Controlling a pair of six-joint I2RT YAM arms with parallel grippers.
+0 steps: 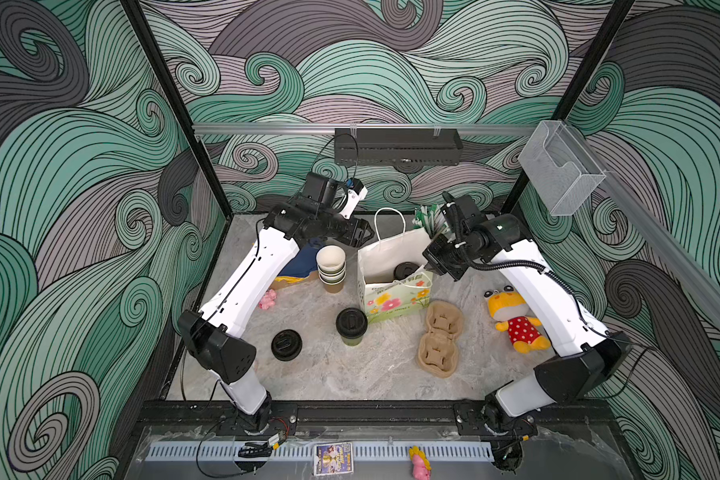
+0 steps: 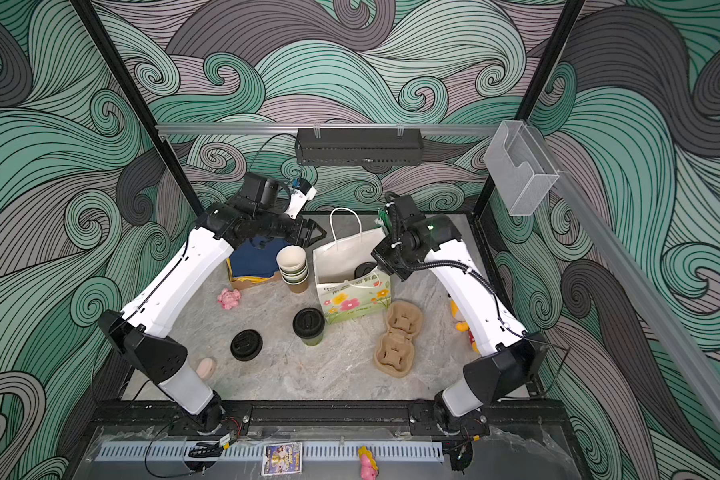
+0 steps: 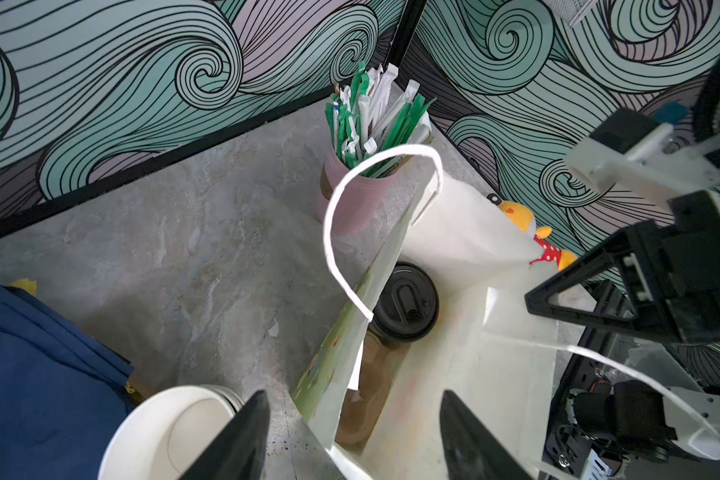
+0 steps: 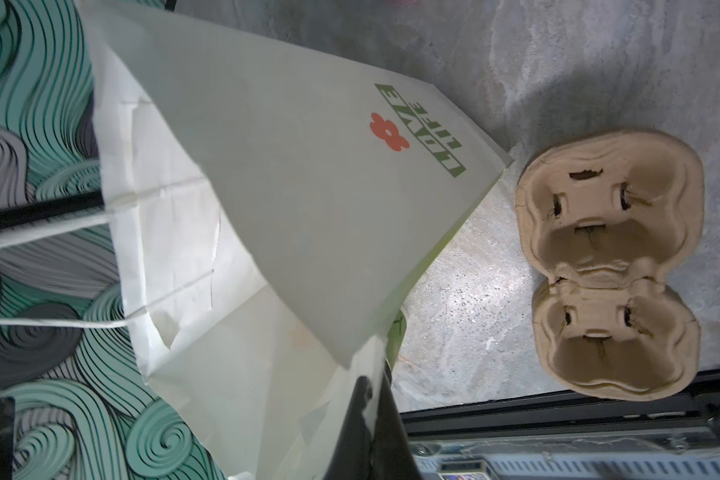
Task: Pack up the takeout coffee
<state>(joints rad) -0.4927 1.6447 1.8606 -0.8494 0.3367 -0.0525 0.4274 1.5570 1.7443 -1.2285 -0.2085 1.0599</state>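
**Right pincer (image 1: 428, 271) clamped on bag (image 1: 391, 299) rim; one cup outside**

Left pincer (image 3: 354, 395) hangs open and empty, upper centre. Mid-frame the bag stands with one cup (image 1: 405, 270) inside. The second cup (image 1: 351, 326) sits on the table, below-left of it. Risk: a tug on the thin rim could tear or tip the bag, toppling that cup.

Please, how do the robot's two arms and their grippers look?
The left arm and right arm have white shells and black joints. A thin black cable runs along the left; a ribbed black hose loops over the right. The left gripper and right gripper have black, pointed fingers.
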